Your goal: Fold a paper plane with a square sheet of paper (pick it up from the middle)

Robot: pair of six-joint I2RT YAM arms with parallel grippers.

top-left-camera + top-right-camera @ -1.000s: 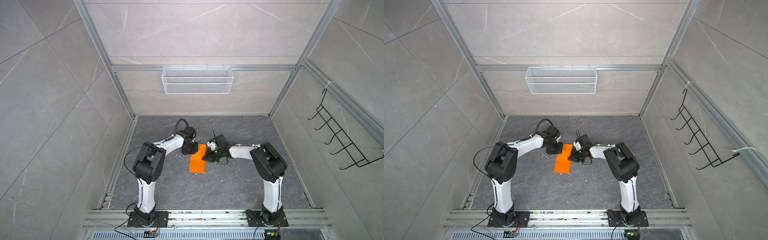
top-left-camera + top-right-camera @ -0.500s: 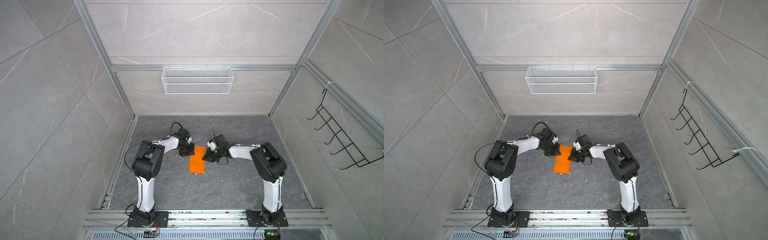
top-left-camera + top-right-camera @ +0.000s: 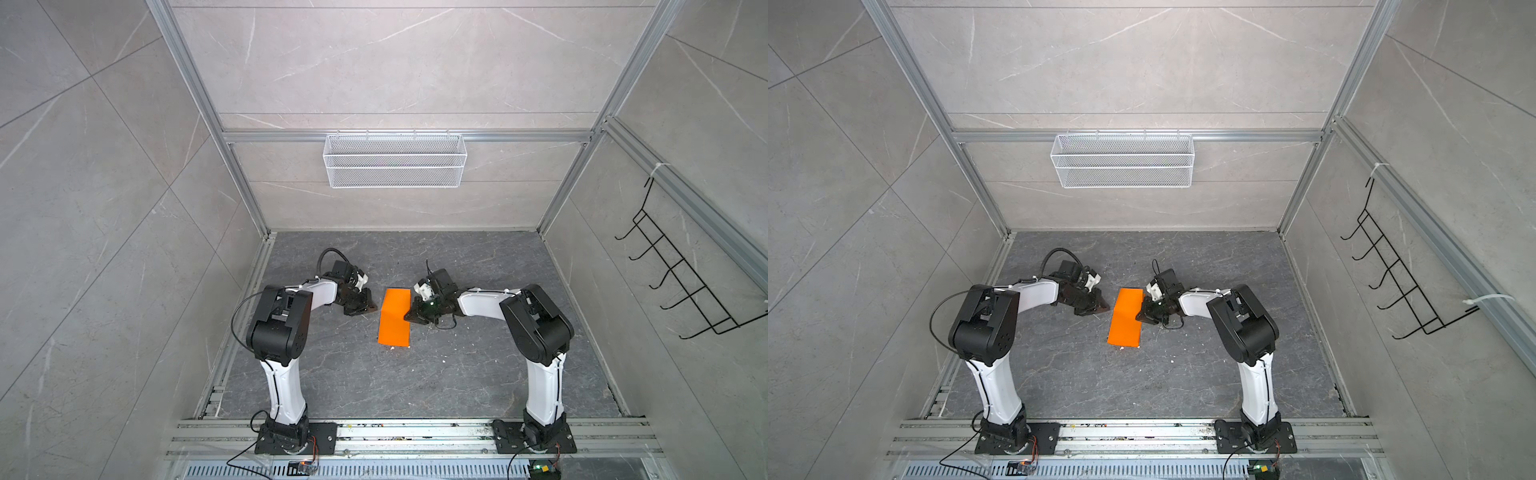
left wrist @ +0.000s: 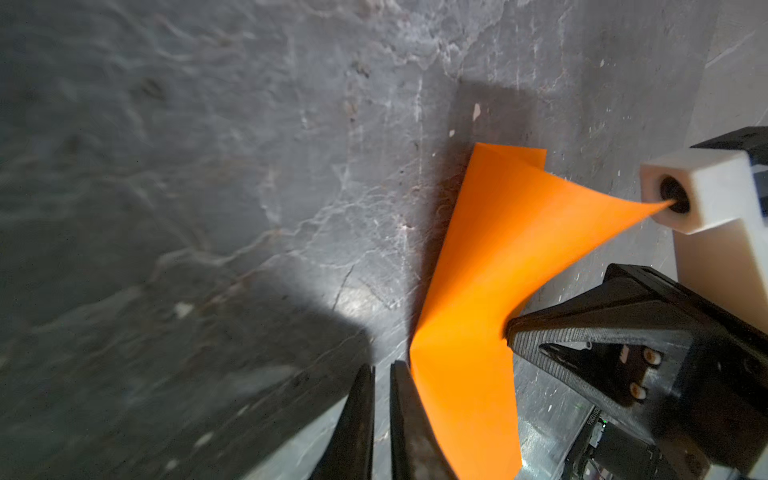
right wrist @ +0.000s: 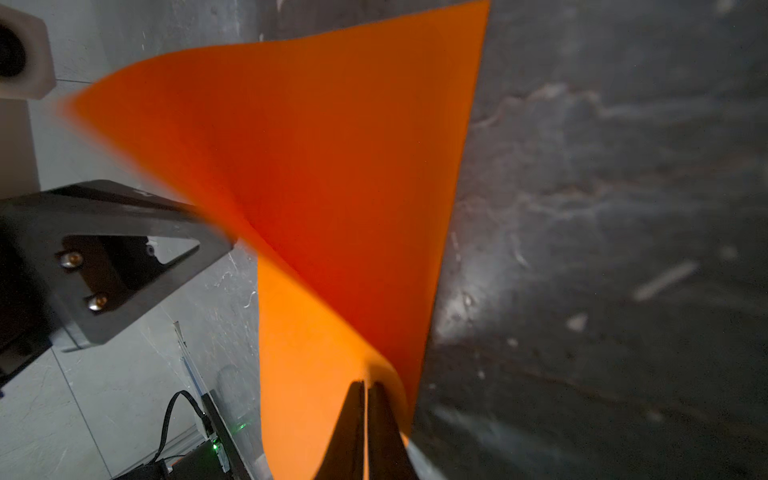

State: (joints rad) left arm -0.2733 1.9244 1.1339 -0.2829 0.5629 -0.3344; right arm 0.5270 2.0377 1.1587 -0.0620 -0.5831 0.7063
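Left tool (image 4: 382, 368) barely parted, empty, just beside paper (image 4: 478, 291). Paper half-folded on counter (image 3: 332, 374), between both tools. Right tool (image 5: 366, 384) pinches its lifted upper layer.

Risk: only the right tool holds the sheet. A pull could drag it, skew the crease, or tear it.

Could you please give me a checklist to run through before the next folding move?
1. Square sheet of paper folded in half: ok.
2. Top layer lying flat: not ok, it curls up near the right claw.
3. Right claw shut at the sheet's edge: ok; it pinches paper.
4. Left claw beside the sheet, slightly parted, holding nothing: ok.
5. Crease pressed sharp: cannot tell.
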